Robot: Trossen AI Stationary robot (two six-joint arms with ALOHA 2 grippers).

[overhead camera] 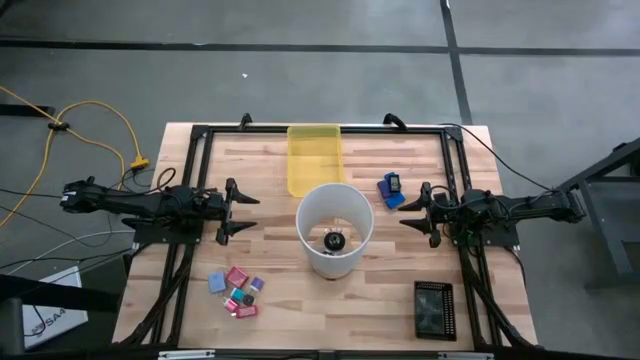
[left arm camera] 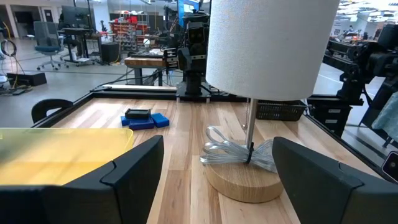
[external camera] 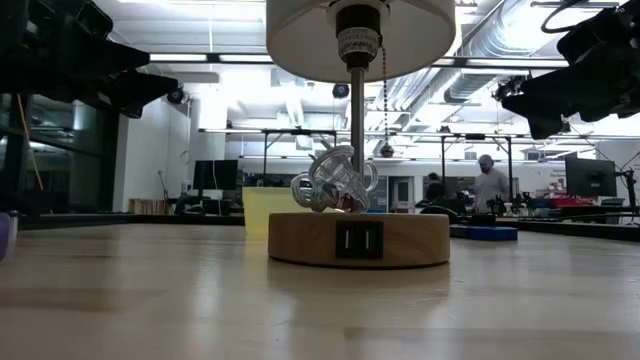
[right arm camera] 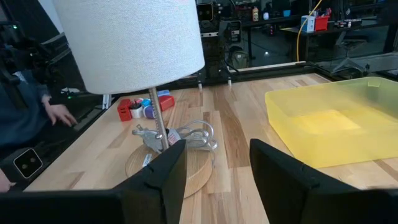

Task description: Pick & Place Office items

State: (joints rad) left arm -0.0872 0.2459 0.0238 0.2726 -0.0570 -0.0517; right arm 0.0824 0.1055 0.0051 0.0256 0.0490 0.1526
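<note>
Left claw (overhead camera: 243,211) sits wide open, right claw (overhead camera: 405,209) partly open, both empty; I'd drop the left toward 5 o'clock onto the little pink, red and blue office pieces (overhead camera: 237,292) on the wooden tabletop (overhead camera: 380,290).

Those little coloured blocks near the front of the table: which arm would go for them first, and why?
Probably the left gripper: it hangs open and empty, and the coloured blocks lie loose on its side, so moving toward them looks like the natural first step.

You see a white lamp shade (overhead camera: 335,228) over a pale wood base (external camera: 358,238), a translucent yellow tray (overhead camera: 314,158), pink, purple and light-blue office items (overhead camera: 237,292), bright-blue pieces (overhead camera: 390,190), and a black mesh basket (overhead camera: 434,310) on the light wood-grain table (overhead camera: 270,230).
</note>
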